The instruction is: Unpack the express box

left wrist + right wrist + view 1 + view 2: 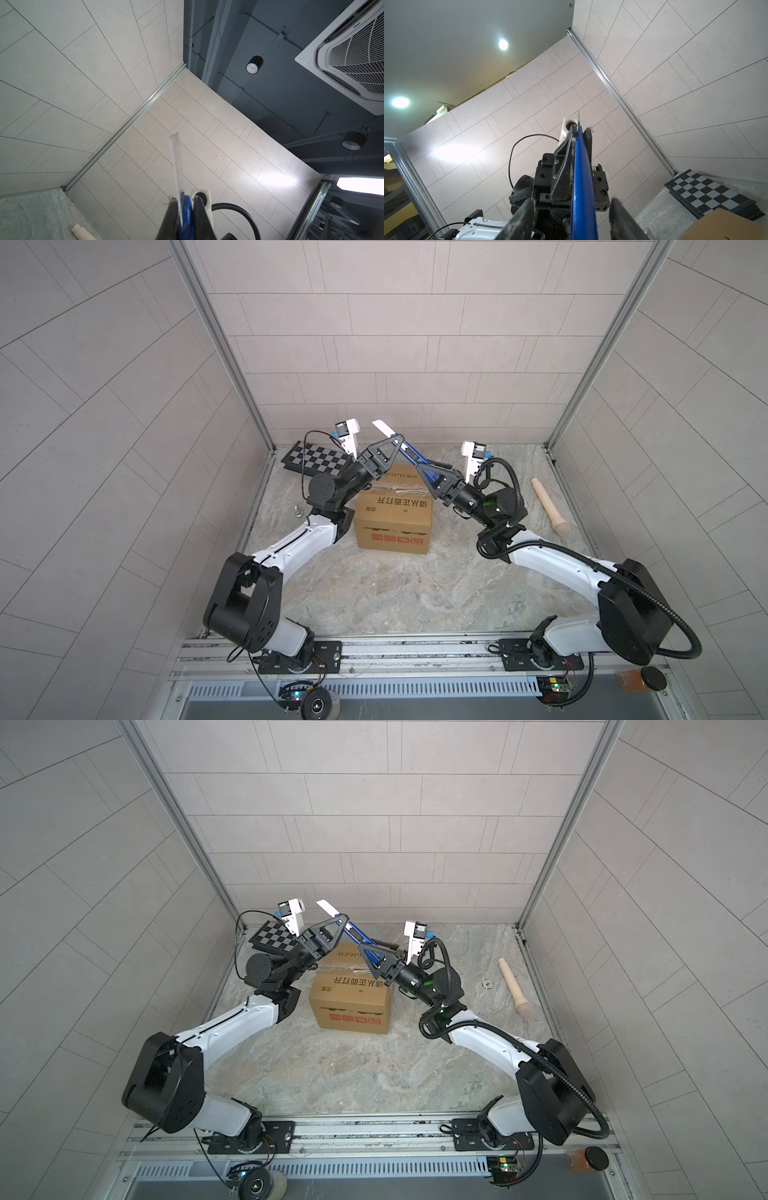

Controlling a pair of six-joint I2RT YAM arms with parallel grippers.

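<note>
The marbled surface point(395, 597) lay bare in front of the express box point(392, 522), which stood toward the rear between both arms. Above its back edge, the left gripper point(396, 443) had its fingers clamped on a blue knife point(409, 455). The right gripper point(429, 468) had its fingers apart on either side of the handle.

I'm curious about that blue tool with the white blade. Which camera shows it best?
A top view: the blue cutter shows nearly whole there, white blade to handle. The left wrist view catches only a blurred, edge-on blade; the right wrist view mostly the blue handle, edge-on.
</note>
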